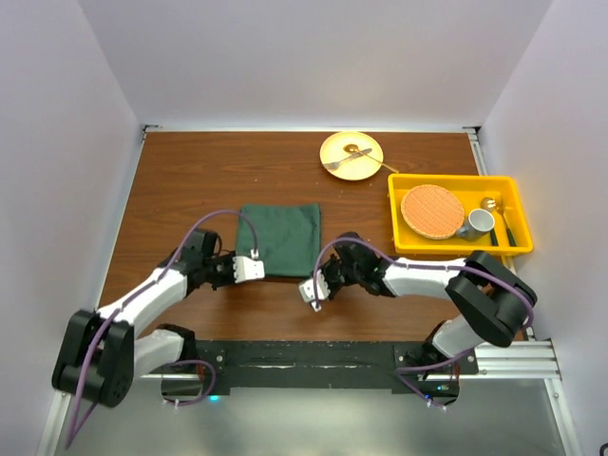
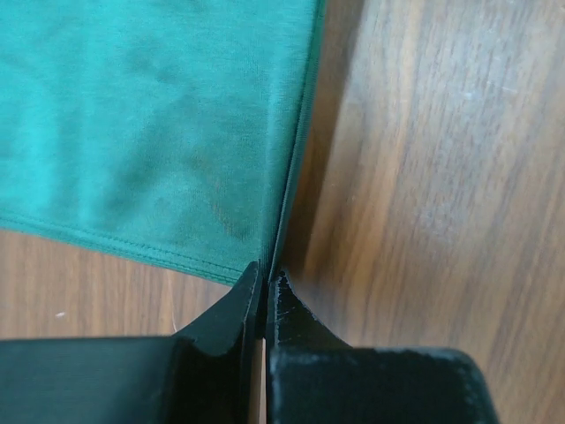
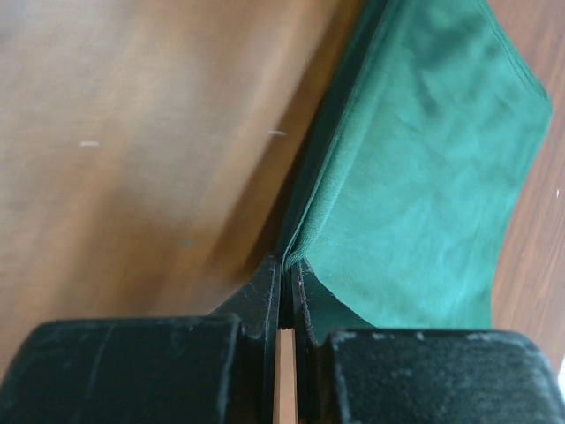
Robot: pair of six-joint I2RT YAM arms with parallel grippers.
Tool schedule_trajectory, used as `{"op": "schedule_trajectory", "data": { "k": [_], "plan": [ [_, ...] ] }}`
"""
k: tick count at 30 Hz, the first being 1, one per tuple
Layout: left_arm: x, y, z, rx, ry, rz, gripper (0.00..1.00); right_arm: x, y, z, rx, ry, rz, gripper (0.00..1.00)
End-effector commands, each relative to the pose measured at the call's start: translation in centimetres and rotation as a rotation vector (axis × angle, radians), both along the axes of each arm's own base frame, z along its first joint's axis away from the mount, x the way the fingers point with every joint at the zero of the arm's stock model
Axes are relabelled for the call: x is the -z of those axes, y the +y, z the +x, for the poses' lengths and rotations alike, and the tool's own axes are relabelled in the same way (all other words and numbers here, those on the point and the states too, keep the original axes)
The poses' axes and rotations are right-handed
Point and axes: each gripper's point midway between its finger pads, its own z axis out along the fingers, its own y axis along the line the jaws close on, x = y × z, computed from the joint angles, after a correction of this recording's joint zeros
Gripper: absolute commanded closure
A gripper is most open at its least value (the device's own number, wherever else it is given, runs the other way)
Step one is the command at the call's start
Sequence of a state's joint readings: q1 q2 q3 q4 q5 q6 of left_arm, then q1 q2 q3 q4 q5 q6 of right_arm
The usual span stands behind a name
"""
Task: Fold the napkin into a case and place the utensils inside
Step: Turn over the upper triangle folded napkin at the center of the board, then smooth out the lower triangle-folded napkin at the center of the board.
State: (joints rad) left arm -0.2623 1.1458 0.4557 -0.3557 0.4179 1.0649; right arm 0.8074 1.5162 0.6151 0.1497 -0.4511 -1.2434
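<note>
The dark green napkin [image 1: 280, 237] lies folded to a rough square in the middle of the table. My left gripper [image 1: 252, 269] is shut on its near left corner; in the left wrist view the napkin [image 2: 159, 124] runs into the closed gripper [image 2: 263, 269]. My right gripper [image 1: 312, 290] is shut on the near right edge; in the right wrist view the layered napkin edge [image 3: 424, 177] is pinched in the gripper [image 3: 287, 263] and lifted slightly. A dark slim item [image 1: 506, 231] in the bin may be the knife; I cannot tell. The blue fork is not in view.
A yellow plate [image 1: 334, 144] with bare-metal cutlery [image 1: 348, 161] sits at the back. A yellow bin [image 1: 454, 179] at the right holds a round orange mat [image 1: 432, 211], a grey cup [image 1: 478, 223] and a gold spoon [image 1: 488, 202]. White walls enclose the table.
</note>
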Motion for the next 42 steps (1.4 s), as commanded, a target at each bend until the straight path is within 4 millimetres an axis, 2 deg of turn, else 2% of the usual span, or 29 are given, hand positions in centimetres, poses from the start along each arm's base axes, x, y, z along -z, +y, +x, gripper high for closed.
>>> {"op": "schedule_trajectory", "data": {
  "k": [1,2,10,14,17,18,19,20,22,23,24,25,26,27,28,29,30,31,33,34,35,36,37,38,39,40,41,42],
  "plan": [
    [-0.7,1.8,1.6,-0.057,-0.227,0.063,1.00,0.1,-1.6,0.8,0.040,-0.205,-0.010,1.00],
    [-0.1,2.0,0.8,-0.042,-0.251,0.072,1.00,0.1,-1.6,0.7,0.039,-0.225,0.000,1.00],
    [1.1,2.5,-1.0,0.123,-0.462,0.177,1.00,0.2,-1.5,-0.2,-0.027,-0.412,0.026,1.00],
    [2.0,2.5,-2.1,0.198,-0.478,0.202,0.97,0.8,-0.9,-0.4,-0.047,-0.439,0.004,1.00],
    [2.0,2.4,-2.4,0.222,-0.468,0.203,0.87,1.4,-0.6,-1.2,-0.091,-0.452,-0.016,1.00],
    [2.0,2.2,-2.5,0.234,-0.462,0.197,0.74,1.7,-0.6,-1.5,-0.110,-0.459,-0.026,1.00],
    [1.6,2.0,-2.5,0.245,-0.464,0.195,0.69,1.7,-0.6,-1.8,-0.120,-0.463,-0.027,0.97],
    [1.9,2.0,-3.0,0.257,-0.434,0.196,0.64,1.8,-0.5,-1.9,-0.130,-0.464,-0.032,0.86],
    [1.2,1.4,-3.2,0.286,-0.426,0.171,0.52,1.8,-0.5,-2.4,-0.154,-0.469,-0.044,0.74],
    [1.4,1.4,-3.8,0.300,-0.397,0.169,0.47,1.7,-0.5,-2.5,-0.165,-0.469,-0.043,0.63],
    [1.2,1.1,-4.0,0.312,-0.392,0.153,0.45,2.0,-0.6,-2.8,-0.182,-0.460,-0.059,0.56],
    [0.6,0.9,-4.0,0.321,-0.403,0.146,0.43,1.3,-0.5,-2.9,-0.189,-0.468,-0.051,0.48],
    [0.8,1.0,-4.5,0.331,-0.376,0.148,0.41,1.6,-0.7,-3.5,-0.213,-0.453,-0.064,0.34],
    [0.6,0.9,-4.7,0.347,-0.375,0.144,0.41,1.5,-0.7,-3.7,-0.221,-0.448,-0.065,0.29],
    [0.5,1.0,-5.2,0.357,-0.355,0.149,0.41,0.4,-0.6,-3.8,-0.225,-0.464,-0.044,0.20],
    [0.3,1.0,-5.5,0.367,-0.348,0.148,0.41,0.8,-1.0,-4.5,-0.251,-0.436,-0.063,0.16],
    [-0.5,0.9,-5.5,0.377,-0.356,0.149,0.41,0.4,-1.1,-4.7,-0.253,-0.431,-0.061,0.14],
    [-0.5,1.1,-6.1,0.379,-0.327,0.151,0.41,-0.9,-1.0,-4.9,-0.256,-0.437,-0.038,0.11],
    [-1.3,1.2,-6.3,0.345,-0.308,0.135,0.42,-1.5,-1.4,-5.8,-0.254,-0.360,-0.053,0.08],
    [-2.7,1.0,-6.0,0.322,-0.312,0.117,0.44,-2.1,-1.5,-6.0,-0.241,-0.335,-0.045,0.07],
    [-3.3,0.9,-5.9,0.295,-0.296,0.100,0.51,-3.7,-1.6,-6.1,-0.191,-0.278,-0.022,0.07],
    [-5.2,0.6,-5.3,0.226,-0.285,0.057,0.55,-4.3,-1.5,-6.4,-0.174,-0.237,-0.012,0.07],
    [-5.2,0.3,-5.2,0.193,-0.220,0.041,0.58,-4.9,-1.6,-6.5,-0.140,-0.189,-0.007,0.08],
    [-5.8,-0.3,-5.1,0.171,-0.174,0.002,0.62,-6.5,-1.2,-6.1,-0.030,-0.097,0.032,0.11],
    [-7.7,-1.1,-4.5,0.107,-0.135,-0.058,0.63,-7.0,-1.1,-5.6,0.034,-0.054,0.042,0.14],
    [-7.1,-1.7,-4.6,0.087,-0.030,-0.077,0.64,-7.5,-1.1,-4.8,0.104,-0.012,0.051,0.22],
    [-7.6,-2.8,-4.6,0.081,0.025,-0.136,0.67,-9.3,-1.0,-3.1,0.235,0.086,0.105,0.26],
    [-8.5,-3.5,-4.1,0.027,0.073,-0.184,0.69,-8.6,-1.0,-2.1,0.307,0.167,0.095,0.32]
  ]
}}
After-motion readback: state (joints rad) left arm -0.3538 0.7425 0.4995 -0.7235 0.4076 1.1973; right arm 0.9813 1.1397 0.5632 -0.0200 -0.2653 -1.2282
